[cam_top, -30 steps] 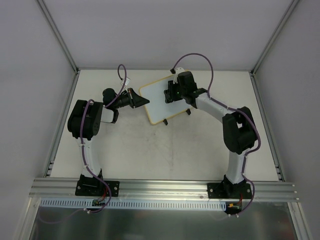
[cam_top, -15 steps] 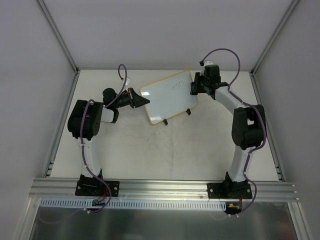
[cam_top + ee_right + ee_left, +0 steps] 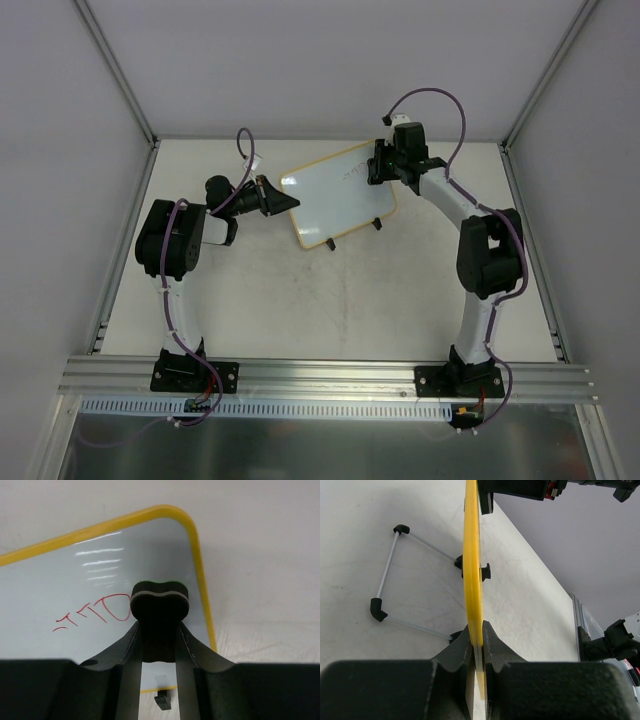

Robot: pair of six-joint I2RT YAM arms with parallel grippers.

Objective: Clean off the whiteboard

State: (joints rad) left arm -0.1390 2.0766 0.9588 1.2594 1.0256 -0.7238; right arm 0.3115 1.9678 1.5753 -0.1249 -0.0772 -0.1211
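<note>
the left gripper (image 3: pixel 476 639) is pinching the seemingly light, stiff whiteboard (image 3: pixel 471 555) by its thin rim; the right gripper (image 3: pixel 159 642) is clamping an eraser (image 3: pixel 160 602), red writing (image 3: pixel 92 614) sitting just beside its fingers.

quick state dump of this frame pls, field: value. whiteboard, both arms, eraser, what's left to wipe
whiteboard: yellow rim, propped on wire stand
left gripper: shut on whiteboard rim, seen edge-on
right gripper: shut on eraser, near far right corner of whiteboard
writing: red marks, not yet erased, left of eraser in right wrist view
eraser contact: cannot tell
</note>
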